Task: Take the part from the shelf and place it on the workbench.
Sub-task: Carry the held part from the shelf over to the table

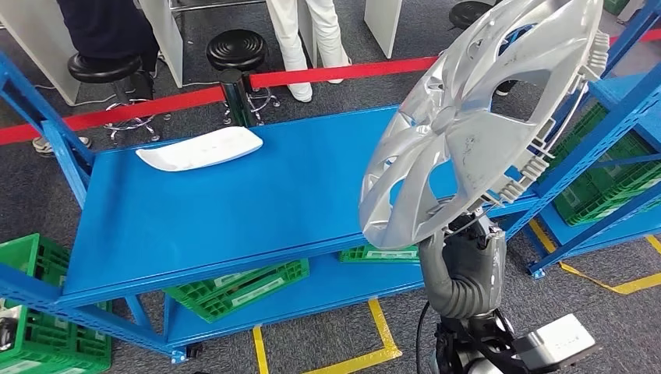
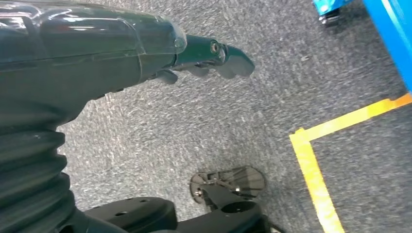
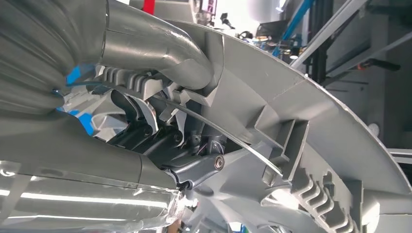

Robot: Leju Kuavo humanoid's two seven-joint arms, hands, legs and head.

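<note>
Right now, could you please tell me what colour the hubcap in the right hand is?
Silver; the hubcap shows best in the head view.

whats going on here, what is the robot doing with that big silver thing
The robot's right hand grips a silver hubcap by its rim and holds it up, tilted, over the right end of a blue shelf. The hubcap has not been set down yet. A white tray-shaped part lies near the far left of the shelf. The left hand hangs low over the grey floor, holding nothing. Behind a red barrier tape, people stand by black stools.
</note>
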